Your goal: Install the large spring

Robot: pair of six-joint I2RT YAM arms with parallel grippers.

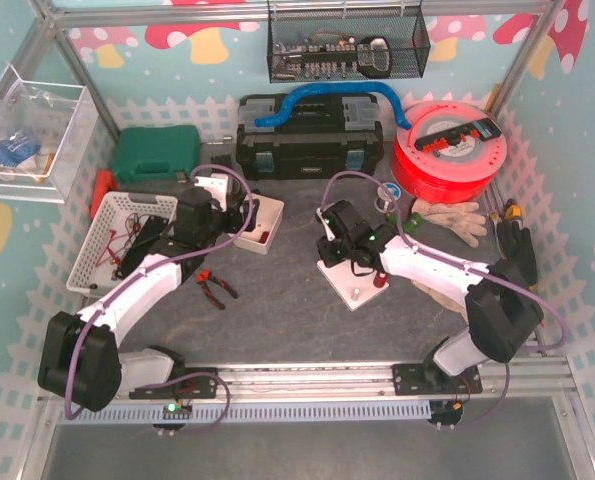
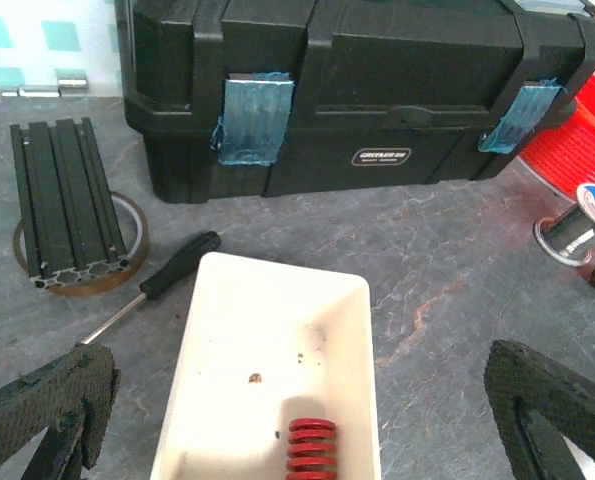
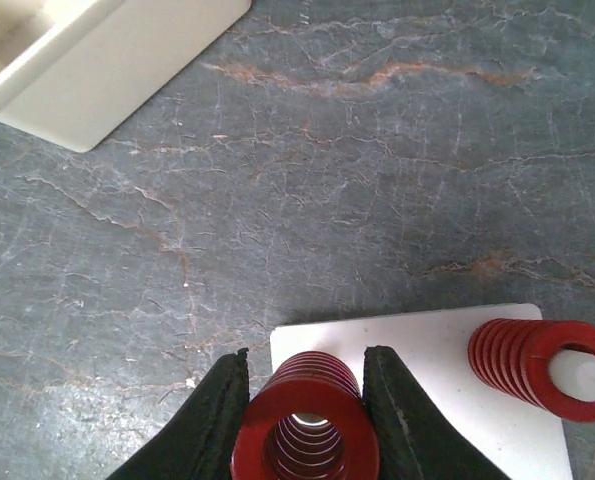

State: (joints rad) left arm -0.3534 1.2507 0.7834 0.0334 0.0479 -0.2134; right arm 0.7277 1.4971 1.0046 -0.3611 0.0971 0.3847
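Right gripper (image 3: 305, 368) clamped on spring (image 3: 307, 445) above plate (image 3: 427, 340) edge; left gripper (image 2: 297, 405) spread wide. Keep coil axis square to plate, centre it, lower slowly.

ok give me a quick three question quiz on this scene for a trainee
1. True or false: the right claw is shut on a red spring.
2. The white tray below the open left claw holds: A a spring, B a battery, C a marker.
3. Fill in: on the white plate, the mounted spring sits over a white ___.
Key: 1 true; 2 A, the tray spring; 3 peg.
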